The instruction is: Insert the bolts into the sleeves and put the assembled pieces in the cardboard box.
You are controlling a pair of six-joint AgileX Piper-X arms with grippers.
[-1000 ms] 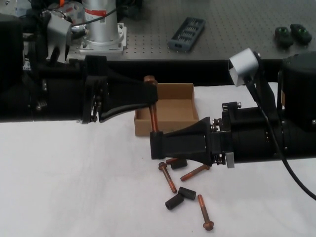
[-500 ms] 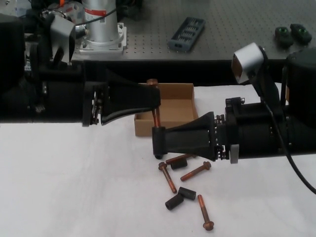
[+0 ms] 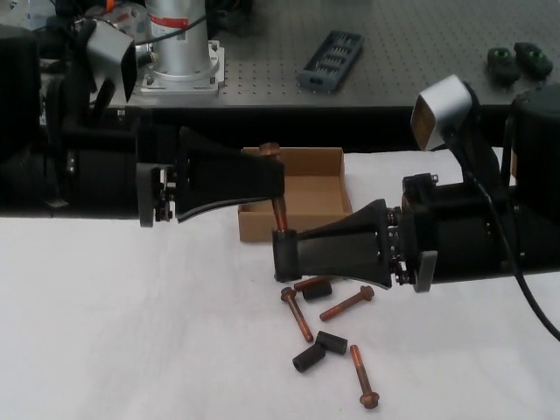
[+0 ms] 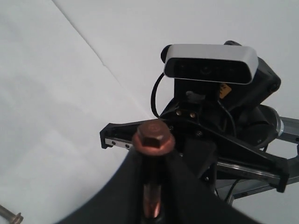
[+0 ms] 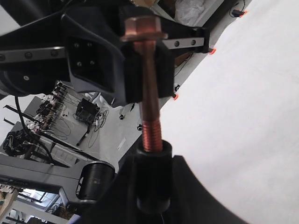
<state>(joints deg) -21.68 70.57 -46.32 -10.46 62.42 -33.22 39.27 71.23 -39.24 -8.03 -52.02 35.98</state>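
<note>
left hand [image 3: 275, 179] grips the bolt [image 3: 279, 213], its tip in the sleeve [image 5: 153, 175] clamped by right hand [image 3: 283, 255].

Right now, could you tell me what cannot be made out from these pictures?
- Right wrist view: how deep the bolt reaches in the sleeve; the sleeve's wall hides its tip.
- High view: part of the floor of the cardboard box, behind the left gripper.
- High view: a loose bolt, half under the right gripper.
</note>
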